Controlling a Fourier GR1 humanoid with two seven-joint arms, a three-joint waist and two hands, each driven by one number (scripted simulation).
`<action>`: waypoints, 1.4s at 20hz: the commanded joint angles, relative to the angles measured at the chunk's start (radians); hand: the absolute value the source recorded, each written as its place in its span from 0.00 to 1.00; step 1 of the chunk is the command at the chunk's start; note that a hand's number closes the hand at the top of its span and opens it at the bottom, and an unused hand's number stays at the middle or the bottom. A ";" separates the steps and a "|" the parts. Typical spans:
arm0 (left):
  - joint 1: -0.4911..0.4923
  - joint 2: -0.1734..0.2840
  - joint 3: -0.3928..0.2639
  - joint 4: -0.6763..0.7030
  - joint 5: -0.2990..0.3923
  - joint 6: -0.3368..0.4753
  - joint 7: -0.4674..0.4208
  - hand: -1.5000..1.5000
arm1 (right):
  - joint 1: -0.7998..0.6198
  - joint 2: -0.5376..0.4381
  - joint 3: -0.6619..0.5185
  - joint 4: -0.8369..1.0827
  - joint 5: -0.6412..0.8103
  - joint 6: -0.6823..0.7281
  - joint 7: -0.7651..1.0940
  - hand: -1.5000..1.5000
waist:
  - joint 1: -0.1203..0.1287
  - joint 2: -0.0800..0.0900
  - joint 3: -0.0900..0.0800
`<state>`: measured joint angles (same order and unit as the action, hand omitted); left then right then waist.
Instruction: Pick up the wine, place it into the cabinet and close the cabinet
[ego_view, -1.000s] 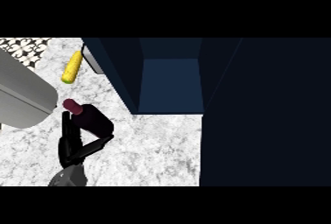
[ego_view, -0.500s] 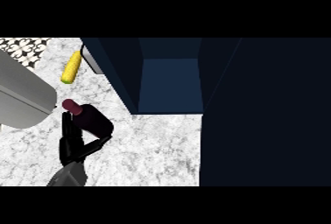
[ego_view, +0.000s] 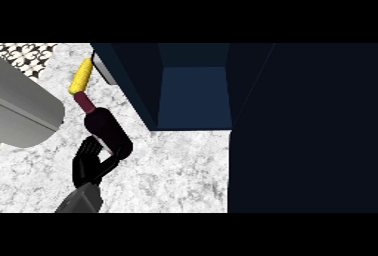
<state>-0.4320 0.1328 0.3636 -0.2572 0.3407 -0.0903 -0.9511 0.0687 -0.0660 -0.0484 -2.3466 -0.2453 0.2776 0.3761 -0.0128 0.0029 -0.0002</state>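
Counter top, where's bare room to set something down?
Bare marble lies between the wine bottle, the open cabinet and the dark door. It is crowded at left: left hand, corn, grey appliance.

A wine bottle (ego_view: 103, 125) lies tilted on the counter (ego_view: 177, 170), neck pointing away toward a corn cob (ego_view: 81, 76) just behind it. The left hand (ego_view: 92, 162) sits at the bottle's near end (contact unclear). The open cabinet (ego_view: 192, 95) stands to the right, a grey appliance to the left.
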 joint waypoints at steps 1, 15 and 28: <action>-0.020 -0.021 -0.006 0.059 -0.007 -0.006 -0.041 1.00 | -0.019 -0.009 -0.011 -0.052 -0.033 -0.030 0.073 0.00 | -0.002 0.001 -0.001; 0.323 -0.020 -0.242 -0.111 -0.179 -0.291 -0.140 1.00 | -0.033 -0.012 -0.045 0.025 -0.008 -0.017 0.019 0.00 | 0.036 -0.006 0.001; 0.544 -0.035 -0.329 -0.679 -0.070 -0.347 0.080 1.00 | 0.078 0.023 0.011 0.019 0.037 0.042 -0.073 0.00 | 0.024 -0.007 0.002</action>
<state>-0.0062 0.0958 0.0626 -0.7779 0.2364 -0.3503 -0.8903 0.1086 -0.0486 -0.0475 -2.3620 -0.2273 0.2740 0.3755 0.0111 -0.0084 0.0062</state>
